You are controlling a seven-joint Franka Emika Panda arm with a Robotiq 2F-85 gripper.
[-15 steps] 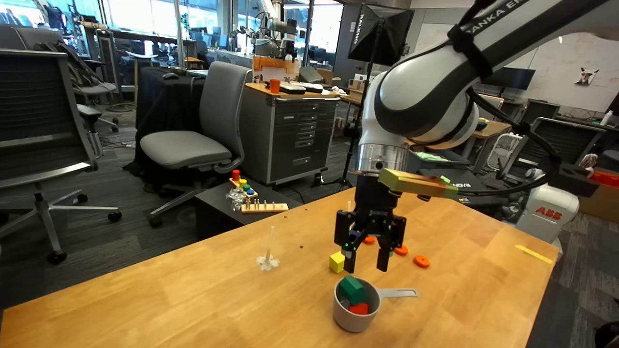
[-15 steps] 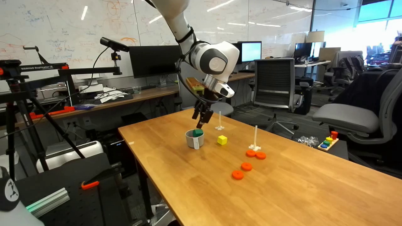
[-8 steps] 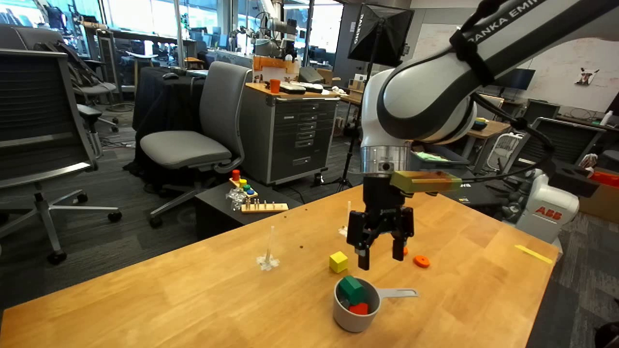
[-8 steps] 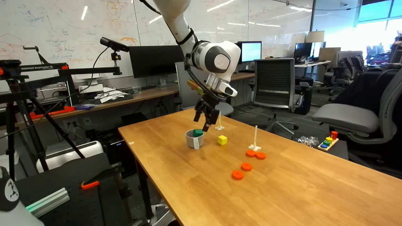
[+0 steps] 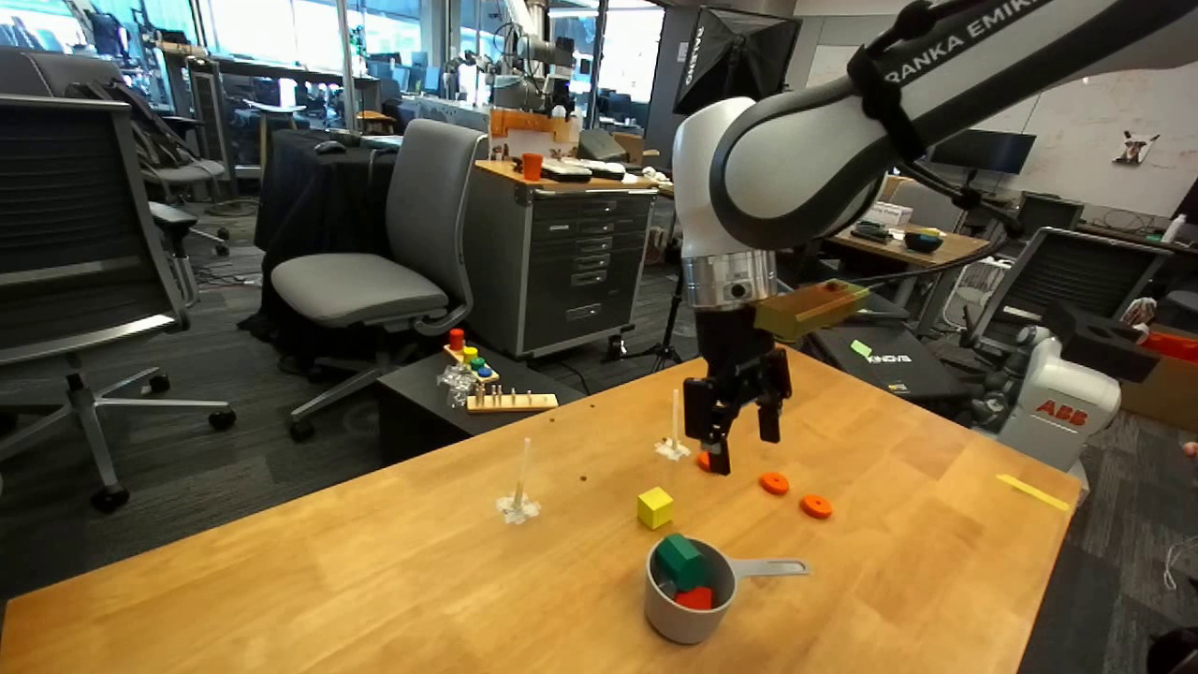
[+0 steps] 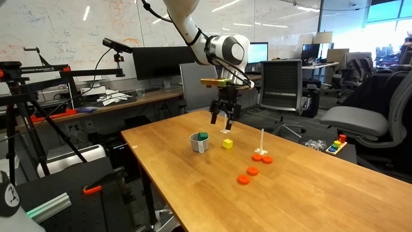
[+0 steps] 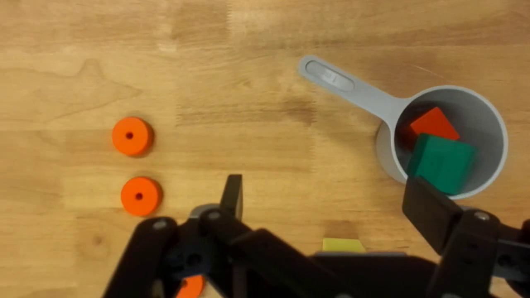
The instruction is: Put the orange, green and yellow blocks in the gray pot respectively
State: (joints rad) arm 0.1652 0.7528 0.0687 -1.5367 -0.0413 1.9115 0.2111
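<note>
The gray pot (image 5: 669, 622) stands upright on the table with its handle out to the side. Inside it, the green block (image 7: 443, 165) rests tilted, partly over the orange block (image 7: 434, 124), which looks red-orange. The yellow block (image 5: 655, 508) sits on the bare wood close to the pot. It shows whole in both exterior views; in the wrist view only a strip of the yellow block (image 7: 343, 245) peeks past the gripper body. My gripper (image 5: 744, 451) hangs in the air above the table, beyond pot and yellow block, its fingers wide open and nothing between them.
Several flat orange discs (image 6: 243, 179) with centre holes lie on the table. Two thin upright pegs stand taped down, one peg (image 6: 262, 141) near the discs and another peg (image 6: 225, 121) behind my gripper. The table's edge (image 6: 154, 187) runs on the pot's side.
My gripper has risen and drawn away from the pot, rightward in both exterior views, and has turned somewhat. Its fingers stay open. The pot and blocks have not moved.
</note>
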